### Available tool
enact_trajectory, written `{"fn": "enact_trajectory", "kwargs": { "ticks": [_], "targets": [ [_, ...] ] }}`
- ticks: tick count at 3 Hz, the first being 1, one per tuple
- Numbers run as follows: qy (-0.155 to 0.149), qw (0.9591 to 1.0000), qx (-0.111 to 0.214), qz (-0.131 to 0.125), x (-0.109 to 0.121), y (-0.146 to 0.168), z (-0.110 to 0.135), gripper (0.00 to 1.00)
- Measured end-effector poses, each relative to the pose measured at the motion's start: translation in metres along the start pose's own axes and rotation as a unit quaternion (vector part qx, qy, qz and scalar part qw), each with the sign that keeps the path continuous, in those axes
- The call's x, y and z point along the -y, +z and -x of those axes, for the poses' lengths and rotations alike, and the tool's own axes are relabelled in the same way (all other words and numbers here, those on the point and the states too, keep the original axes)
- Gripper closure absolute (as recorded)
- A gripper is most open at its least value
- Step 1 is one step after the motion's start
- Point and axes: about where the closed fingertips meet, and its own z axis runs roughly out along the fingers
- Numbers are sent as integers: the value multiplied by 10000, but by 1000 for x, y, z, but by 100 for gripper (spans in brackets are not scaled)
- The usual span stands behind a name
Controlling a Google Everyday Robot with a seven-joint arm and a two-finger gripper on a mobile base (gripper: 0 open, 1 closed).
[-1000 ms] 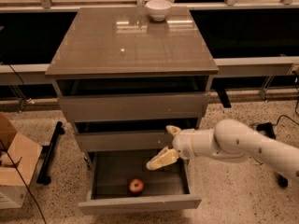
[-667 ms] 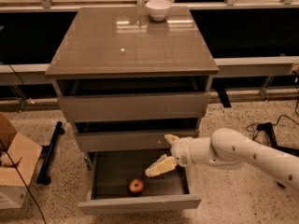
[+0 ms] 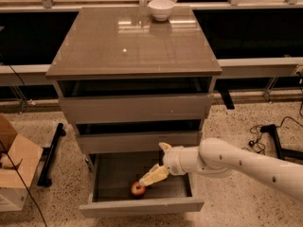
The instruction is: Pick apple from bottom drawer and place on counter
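Reaching into the open bottom drawer [image 3: 142, 206], the gripper [image 3: 152, 165] sits just up and right of the apple [image 3: 138, 189]. Fingers [image 3: 154, 176] are spread apart. The lower one slants down with its tip at the apple's upper-right edge, contact unclear, and the upper one points up by the middle drawer front [image 3: 137, 142]. Apple is not between them. It lies on the drawer floor near the front wall — small, round, red, lighter spot on top. Counter [image 3: 132, 41] carries a white bowl [image 3: 161, 8] at its back edge.

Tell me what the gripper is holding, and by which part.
Nothing is held. The gripper hangs over the open bottom drawer, jaws apart, one tip by the apple, which lies on the drawer floor.
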Motion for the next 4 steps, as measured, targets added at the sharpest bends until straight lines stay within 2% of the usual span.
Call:
{"fn": "enact_trajectory", "kwargs": {
  "ticks": [1, 2, 4],
  "targets": [
    [-62, 9996, -228, -172, 5, 45, -39, 0],
    [35, 9984, -402, -385, 19, 96, -83, 0],
    [668, 9958, -229, -578, 50, 151, -136, 0]
  ]
}}
